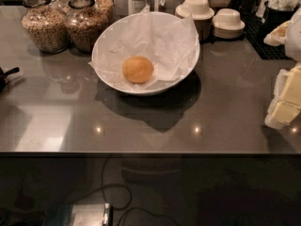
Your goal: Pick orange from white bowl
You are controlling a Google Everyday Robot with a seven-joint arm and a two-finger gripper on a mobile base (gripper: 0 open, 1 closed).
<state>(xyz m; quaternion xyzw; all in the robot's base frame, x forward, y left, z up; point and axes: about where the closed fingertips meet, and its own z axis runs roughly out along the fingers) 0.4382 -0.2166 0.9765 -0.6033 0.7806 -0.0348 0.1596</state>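
**One orange [138, 69] sitting in the white bowl [181, 80], my tool [284, 100] hanging at the right edge**

The orange is resting on the crinkled white paper [164, 39] that is lining the bowl. It is lying a little left of the bowl's middle and toward the near side, with its dimpled peel facing up. The paper is standing up past the rim at the back and folding out over the left edge. The bowl is sitting on the grey, glossy worktop [141, 126] and is throwing a dark shadow toward the front and right.

My tool is showing as a pale cream shape at the far right of the view, partly cut off by the frame. It is hanging over the right side of the worktop, well apart from the bowl and the orange. It is wide open.

Behind the bowl on the left, two glass jars [44, 25] filled with brown grain are standing side by side, and the right-hand one is just beside the bowl's rim. Behind it on the right, two small stacks of cream bowls [228, 20] are sitting near each other. A black object [7, 74] is poking in at the left edge. Below the front edge of the worktop, dark cables [113, 194] are looping near a metal box [87, 215].
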